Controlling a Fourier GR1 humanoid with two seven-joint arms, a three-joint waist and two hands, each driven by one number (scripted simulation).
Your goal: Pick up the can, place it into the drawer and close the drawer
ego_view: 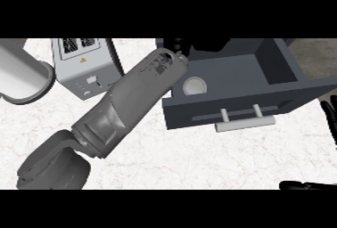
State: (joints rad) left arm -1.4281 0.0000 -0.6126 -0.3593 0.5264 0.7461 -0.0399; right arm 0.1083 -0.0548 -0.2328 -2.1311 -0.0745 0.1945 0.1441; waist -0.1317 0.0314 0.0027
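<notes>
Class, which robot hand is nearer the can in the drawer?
Left. The left hand is at the drawer rim just beyond the can; the right hand rests at the view's right edge.

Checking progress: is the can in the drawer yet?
In. The can stands upright inside the open drawer, its round top showing.

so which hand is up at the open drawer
The left hand, at the end of the forearm reaching to the back left corner of the drawer. The right hand shows only at the view's right edge.
</notes>
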